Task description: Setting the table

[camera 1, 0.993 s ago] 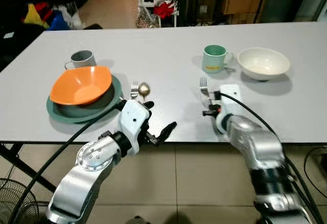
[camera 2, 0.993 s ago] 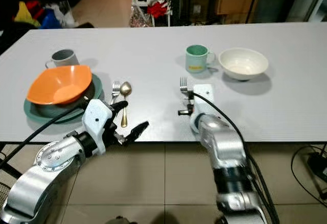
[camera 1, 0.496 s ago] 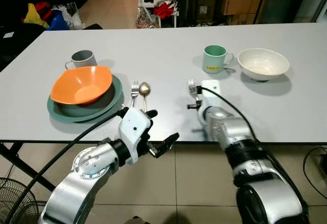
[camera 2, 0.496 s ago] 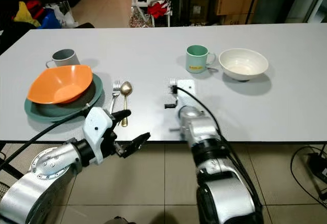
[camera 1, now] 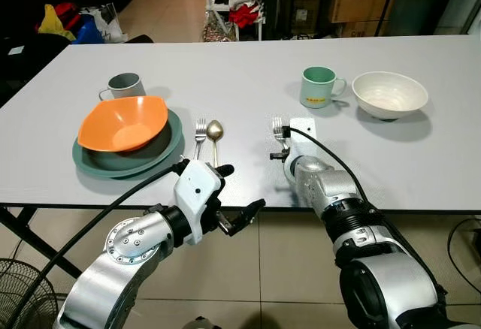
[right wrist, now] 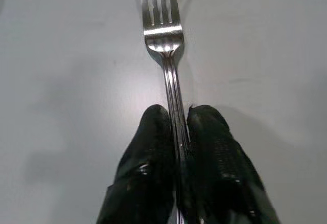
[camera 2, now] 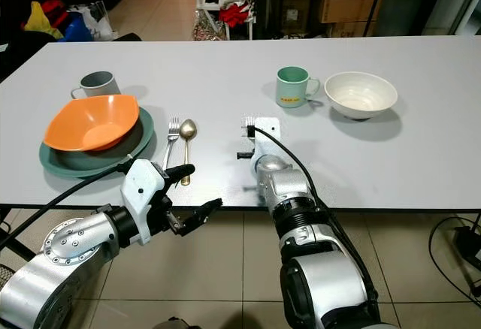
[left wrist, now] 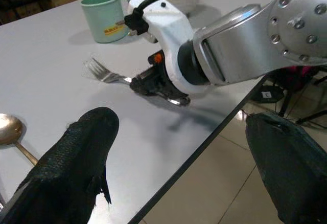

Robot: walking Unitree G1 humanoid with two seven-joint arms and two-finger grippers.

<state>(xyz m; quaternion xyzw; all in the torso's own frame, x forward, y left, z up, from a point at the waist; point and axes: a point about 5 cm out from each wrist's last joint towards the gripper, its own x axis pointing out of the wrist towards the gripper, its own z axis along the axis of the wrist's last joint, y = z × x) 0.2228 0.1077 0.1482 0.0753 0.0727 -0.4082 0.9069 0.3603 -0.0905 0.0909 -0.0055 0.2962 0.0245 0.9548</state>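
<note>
My right gripper [right wrist: 177, 112] is shut on the handle of a steel fork [right wrist: 162, 24], holding it low over the grey table [camera 1: 240, 73], its tines [camera 1: 277, 125] pointing away from me. The green mug [camera 1: 317, 86] and the white bowl [camera 1: 389, 92] stand beyond it to the right. To the left an orange bowl [camera 1: 124, 122] rests on a green plate [camera 1: 164, 151], with a second fork [camera 1: 199, 129] and a gold spoon [camera 1: 215, 131] beside it. My left gripper [camera 1: 242, 186] hangs open at the table's front edge, holding nothing.
A grey mug [camera 1: 120, 85] stands behind the plate. Tiled floor [camera 1: 285, 269] lies below the table's front edge. A rack with clothes [camera 1: 233, 2] and dark shelving stand past the far side of the table.
My right gripper has carried the fork to the left across the table, away from the green mug. My left gripper has sunk slightly at the table edge and stays open.
</note>
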